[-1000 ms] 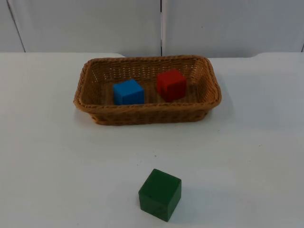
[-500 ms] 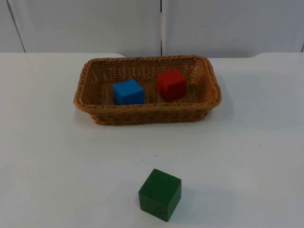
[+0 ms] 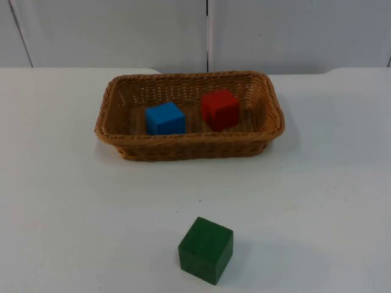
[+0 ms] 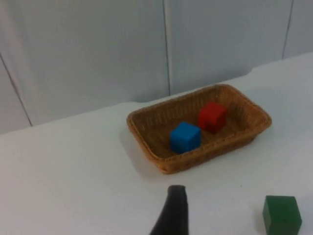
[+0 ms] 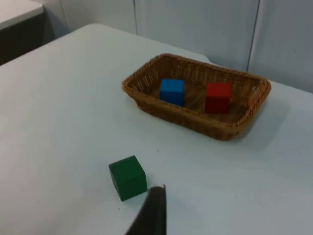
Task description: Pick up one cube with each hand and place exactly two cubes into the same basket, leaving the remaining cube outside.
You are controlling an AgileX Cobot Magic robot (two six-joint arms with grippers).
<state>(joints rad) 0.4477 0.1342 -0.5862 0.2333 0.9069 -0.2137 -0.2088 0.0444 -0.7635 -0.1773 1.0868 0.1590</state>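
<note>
Cubes of blue and red sit apart inside the brown woven wicker basket; the green cube rests on the white worktop, well apart. Whether the jaws are wide or narrow, I cannot tell.

A basket of brown woven wicker, its strands making a fine ribbed pattern along rim and walls, is seen on a plain white bench. Inside it a blue cube and a red cube are held, each of one flat colour with darker shaded sides. A dark green cube, likewise unpatterned, is set on the white surface. The partition wall is pale grey, crossed by thin dark seams. A black fingertip of the left end effector is shown, and a black fingertip of the right end effector.
</note>
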